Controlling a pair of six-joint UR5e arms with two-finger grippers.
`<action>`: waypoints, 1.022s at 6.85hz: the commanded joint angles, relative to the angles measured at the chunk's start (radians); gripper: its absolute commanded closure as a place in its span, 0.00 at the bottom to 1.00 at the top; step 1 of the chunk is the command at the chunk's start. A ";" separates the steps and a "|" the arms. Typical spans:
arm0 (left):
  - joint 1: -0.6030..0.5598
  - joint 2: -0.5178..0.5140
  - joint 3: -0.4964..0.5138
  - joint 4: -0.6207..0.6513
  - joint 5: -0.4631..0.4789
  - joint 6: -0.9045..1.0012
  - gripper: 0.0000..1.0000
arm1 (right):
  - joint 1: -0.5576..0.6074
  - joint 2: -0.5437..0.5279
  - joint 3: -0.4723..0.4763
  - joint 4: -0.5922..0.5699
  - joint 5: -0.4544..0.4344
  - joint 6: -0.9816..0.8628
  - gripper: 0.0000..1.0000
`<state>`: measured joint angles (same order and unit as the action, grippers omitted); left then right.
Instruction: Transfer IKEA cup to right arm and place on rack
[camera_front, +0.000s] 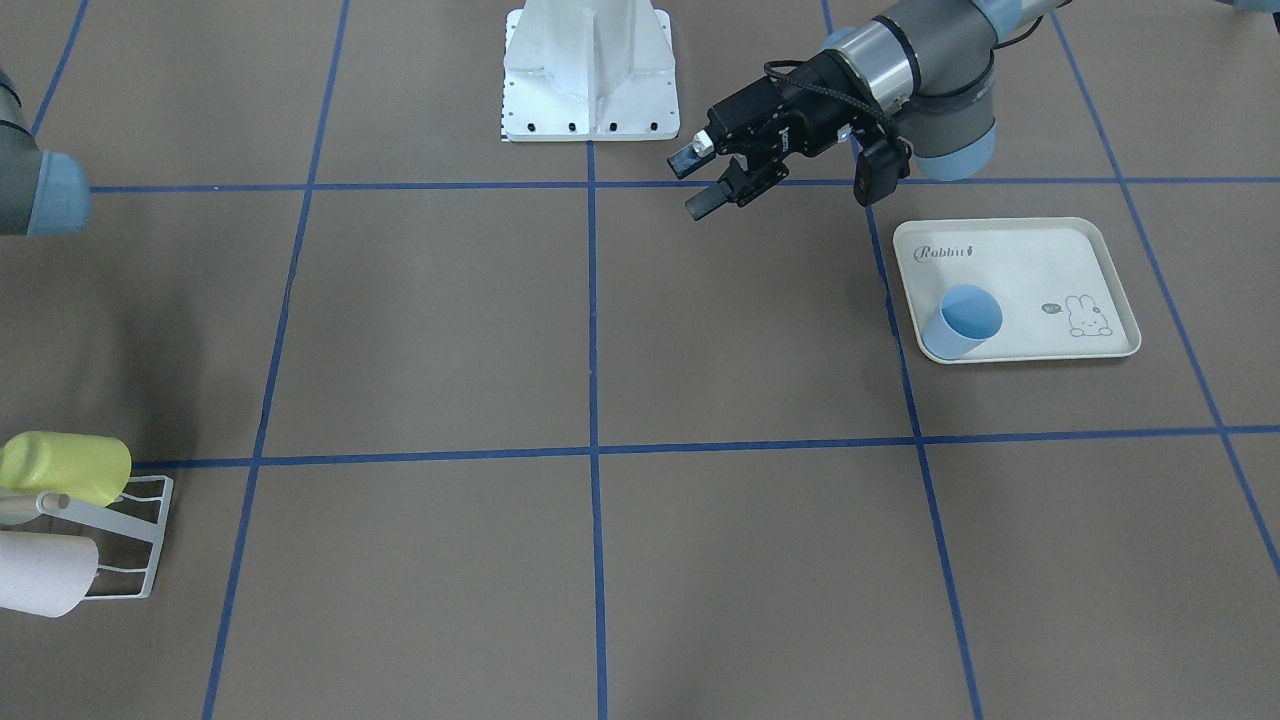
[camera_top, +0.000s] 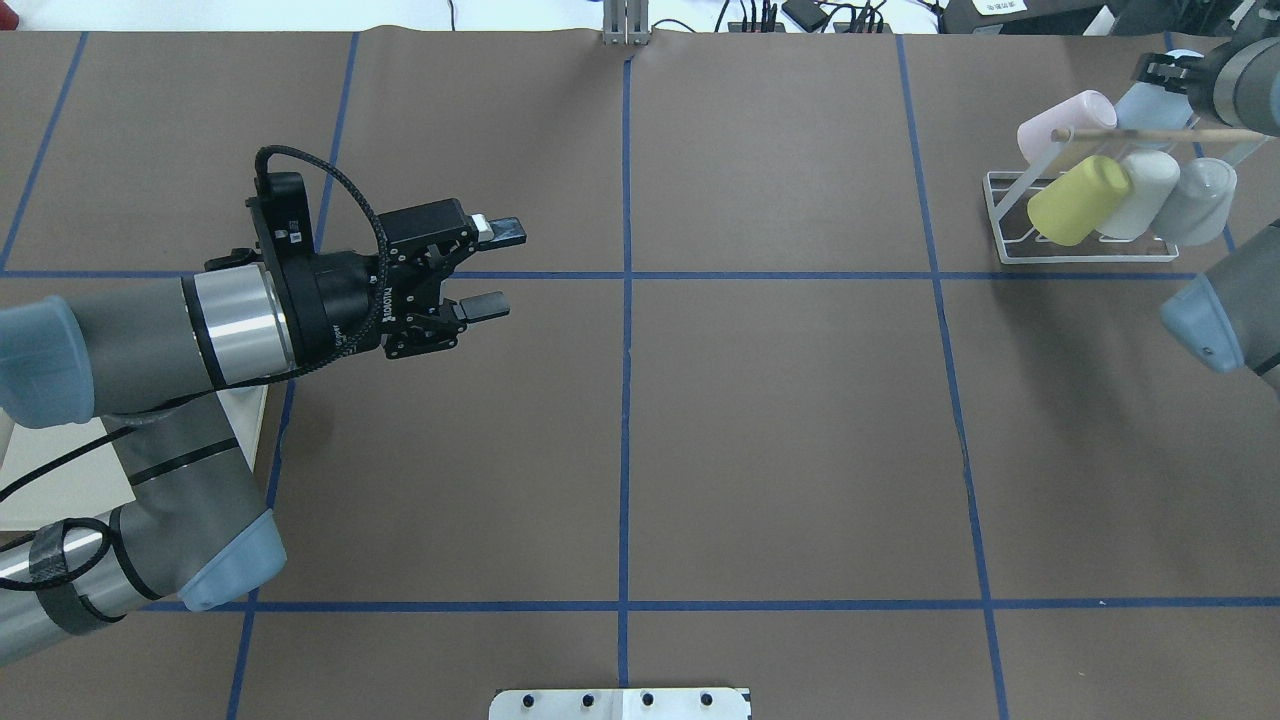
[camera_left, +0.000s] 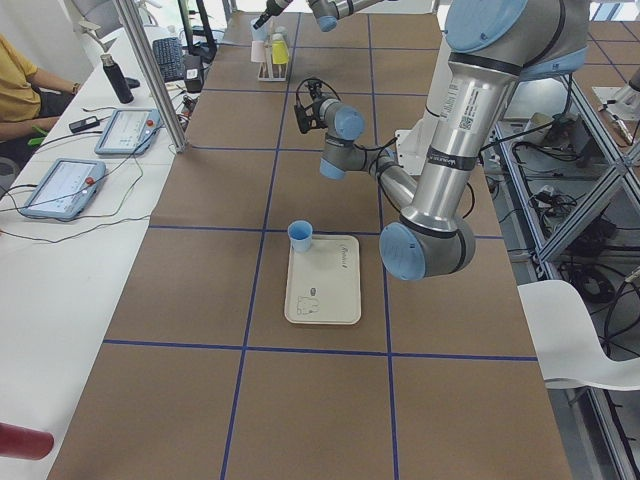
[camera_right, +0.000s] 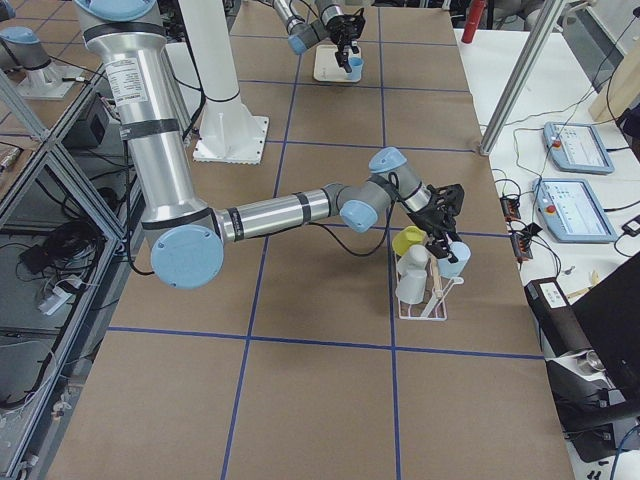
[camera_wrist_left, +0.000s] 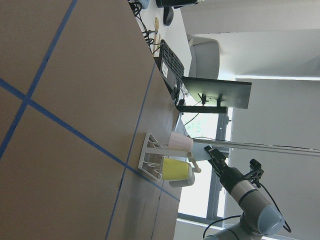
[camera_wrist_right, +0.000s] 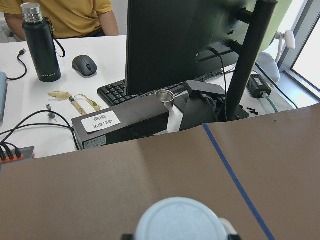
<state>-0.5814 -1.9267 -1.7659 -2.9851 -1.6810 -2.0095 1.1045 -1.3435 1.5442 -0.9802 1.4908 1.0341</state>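
Note:
A pale blue IKEA cup (camera_top: 1148, 102) leans on the back row of the white wire rack (camera_top: 1090, 258), behind its wooden rod. My right gripper (camera_top: 1165, 72) is shut on it, a finger on either side. In the right wrist view the cup's round base (camera_wrist_right: 177, 220) fills the bottom centre. The right arm's elbow (camera_top: 1210, 320) hangs well away from the rack. My left gripper (camera_front: 705, 180) hovers open and holds nothing, beyond the rabbit tray (camera_front: 1010, 260). A second blue cup (camera_front: 965, 320) stands on that tray's corner.
The rack also holds a yellow cup (camera_top: 1075, 200), a pink cup (camera_top: 1065, 120), a white cup (camera_top: 1135, 195) and a grey cup (camera_top: 1200, 200). The robot's white base (camera_front: 590, 70) stands at the table's edge. A person (camera_left: 20, 90) sits at the side desk.

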 joint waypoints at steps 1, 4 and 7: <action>0.000 0.000 -0.001 0.000 0.000 0.000 0.00 | -0.023 0.004 -0.018 0.002 -0.006 -0.005 0.54; -0.008 0.008 -0.013 0.000 -0.014 0.003 0.00 | -0.041 0.030 -0.074 0.108 -0.024 0.035 0.00; -0.129 0.125 -0.041 0.021 -0.120 0.193 0.00 | -0.037 0.020 0.047 0.127 -0.003 0.034 0.00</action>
<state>-0.6633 -1.8623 -1.7997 -2.9743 -1.7586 -1.9505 1.0652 -1.3101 1.5311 -0.8490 1.4763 1.0684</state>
